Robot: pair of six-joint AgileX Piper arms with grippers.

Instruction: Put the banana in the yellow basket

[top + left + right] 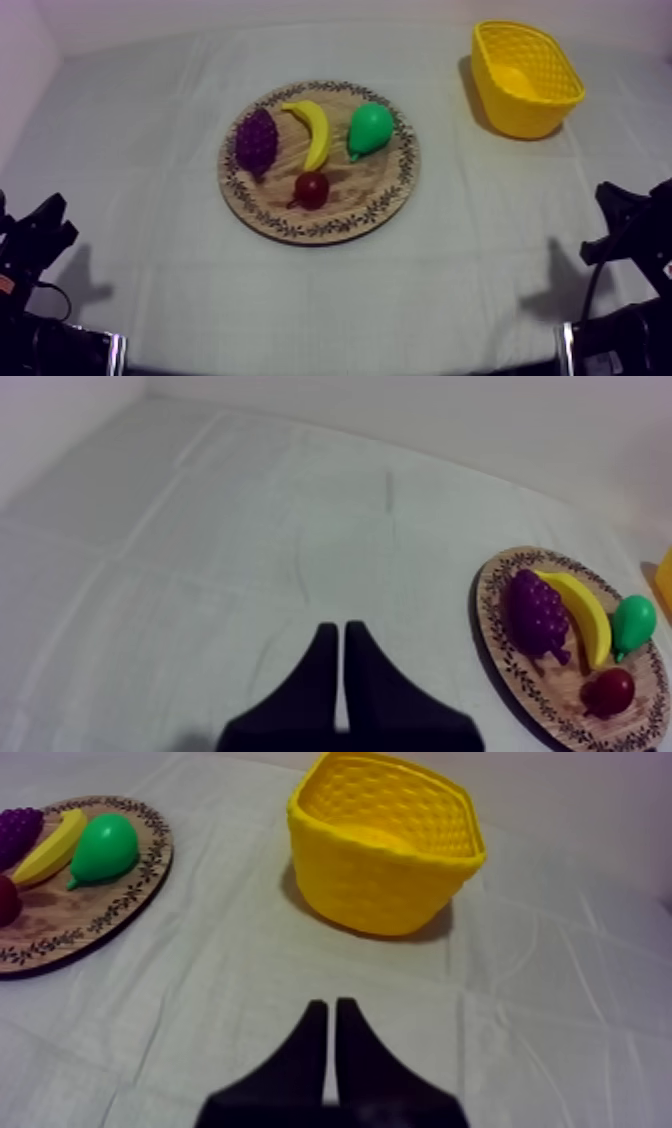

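With the banana [314, 128] lying untouched on the board [350, 205] between grapes [256, 143] and pear [369, 128], my left jaws and right jaws sit closed on nothing, parked low over the surface [150, 150].

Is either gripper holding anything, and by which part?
Nothing is held. Left gripper and right gripper are shut on nothing; the banana lies on the board.

A grey-white cloth [150, 150] covers the whole tabletop [480, 270], marked by faint straight fold creases. A plain pale wall [300, 10] rises behind its far edge. Soft light throws dim shadows.
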